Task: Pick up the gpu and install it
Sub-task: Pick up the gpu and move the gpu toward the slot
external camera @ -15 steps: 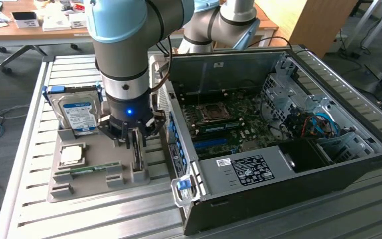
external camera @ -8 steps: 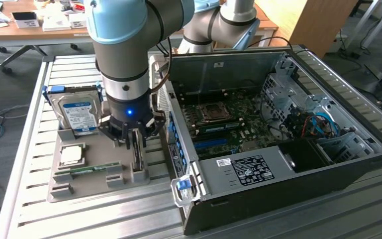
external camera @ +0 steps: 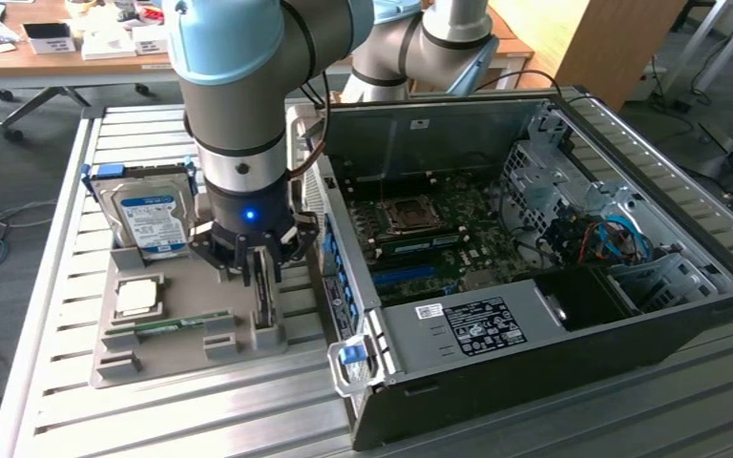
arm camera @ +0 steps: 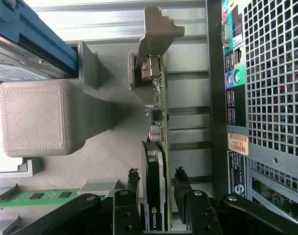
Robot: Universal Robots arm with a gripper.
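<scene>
**Straddling the gpu, end effector apart and not yet gripping**

Standing on its long edge, the gpu [arm camera: 156, 161] sits in a narrow slot of the grey holder [external camera: 150, 367]. Its silver bracket [arm camera: 158, 24] is at the end nearer the hard drive. Being upright leaves both flat faces free, which is likely why it is stored this way: two fingers can come down on either side of it.

The end effector [arm camera: 155, 171] is lowered over the card with its jaws apart, one finger [arm camera: 133, 183] beside each face. The wrist view shows a thin gap on both sides, so nothing is clamped and the card's weight rests on the holder. From the exterior view, the end effector [external camera: 256, 277] hangs straight down over the slot, lined up with the card's length.

The holder lies on the slatted metal desk [external camera: 150, 420] and carries other parts in their own seats. A hard drive [external camera: 150, 215] stands upright in a blue frame, a memory stick [external camera: 169, 324] stands on its long edge, and a processor chip [external camera: 137, 298] sits between them.

Just beside the holder, on the exterior view's right, the computer case [external camera: 672, 315] lies on its side with its panel off. This leaves the motherboard [external camera: 430, 229] facing up and within reach from above.

By my judgement the pick-up is at the approach stage, with the card in its slot and not yet lifted.
</scene>
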